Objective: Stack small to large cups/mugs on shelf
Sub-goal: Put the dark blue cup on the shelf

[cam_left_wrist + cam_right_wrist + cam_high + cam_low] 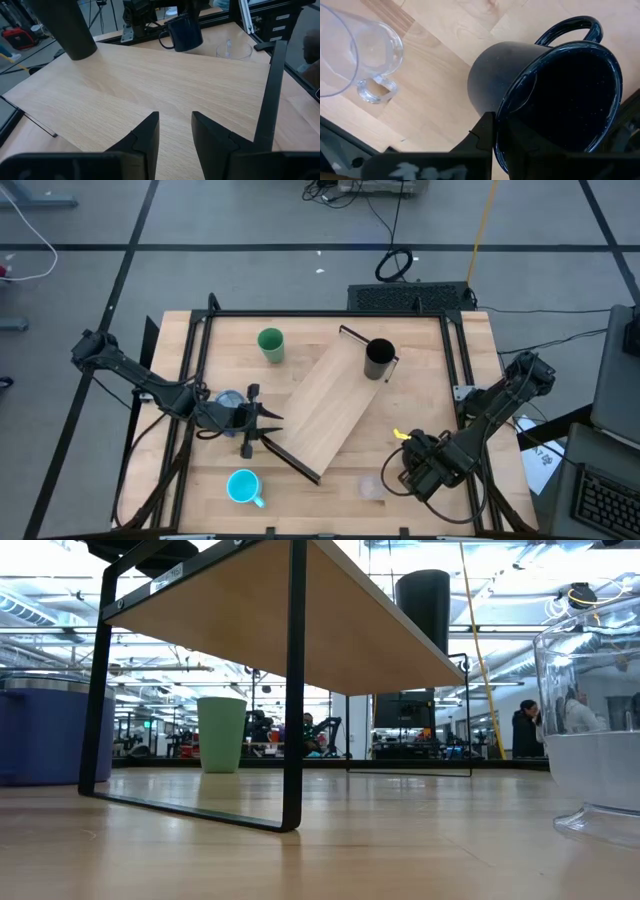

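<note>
The shelf (330, 405), a light-wood board on dark brackets, lies slantwise across the table's middle. A tall black cup (378, 360) stands on its far end. A green tumbler (270, 343) stands on the table beyond it. A blue-purple mug (230, 402) sits left of the shelf, a cyan mug (243, 486) near the front edge. My right gripper (415, 470), at the front right, is shut on the wide black mug (550, 95). The tiny clear cup (360, 55) stands on the table beside it. My left gripper (175, 132) stands open over the shelf's near-left end. My right gripper pinches the black mug's rim (501, 117) on the side opposite its handle (572, 27), one finger (482, 132) outside the wall and the other inside. The fingers point down from above. The mug hangs tilted below them, clear of the table.
A dark bracket (272, 90) runs along the shelf's short end beside my left gripper. In the low view the board (280, 630) stands raised on its bracket legs (292, 690), with room beneath. Black frame rails (455, 350) edge the table.
</note>
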Controlling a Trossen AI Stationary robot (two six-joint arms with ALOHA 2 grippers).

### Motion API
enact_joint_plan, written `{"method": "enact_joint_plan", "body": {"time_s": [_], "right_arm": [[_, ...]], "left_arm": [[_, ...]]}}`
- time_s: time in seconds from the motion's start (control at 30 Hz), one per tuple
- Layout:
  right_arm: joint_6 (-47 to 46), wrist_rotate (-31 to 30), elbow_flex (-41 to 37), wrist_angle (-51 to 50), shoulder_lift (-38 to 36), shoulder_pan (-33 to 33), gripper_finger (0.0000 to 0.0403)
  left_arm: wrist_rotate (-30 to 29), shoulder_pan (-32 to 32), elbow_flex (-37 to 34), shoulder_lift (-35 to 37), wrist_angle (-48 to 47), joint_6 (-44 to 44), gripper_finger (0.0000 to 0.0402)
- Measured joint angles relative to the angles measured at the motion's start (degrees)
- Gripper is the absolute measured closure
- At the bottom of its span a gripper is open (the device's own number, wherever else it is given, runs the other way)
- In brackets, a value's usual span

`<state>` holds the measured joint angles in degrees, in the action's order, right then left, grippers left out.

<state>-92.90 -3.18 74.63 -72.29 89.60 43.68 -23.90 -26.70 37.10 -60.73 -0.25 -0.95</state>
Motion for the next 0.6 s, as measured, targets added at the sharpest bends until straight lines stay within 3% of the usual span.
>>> {"method": "enact_joint_plan", "body": {"time_s": [0.37, 0.6], "right_arm": [[0.08, -0.36, 8.11, -8.72, -0.20, -0.02, 0.0393], [2.56, -5.65, 14.23, -13.48, -0.22, -0.04, 0.0393]], "left_arm": [[-0.10, 0.00, 0.00, 0.00, 0.00, -0.30, 0.0284], [-0.13, 0.00, 0.00, 0.00, 0.02, -0.31, 0.0284]]}}
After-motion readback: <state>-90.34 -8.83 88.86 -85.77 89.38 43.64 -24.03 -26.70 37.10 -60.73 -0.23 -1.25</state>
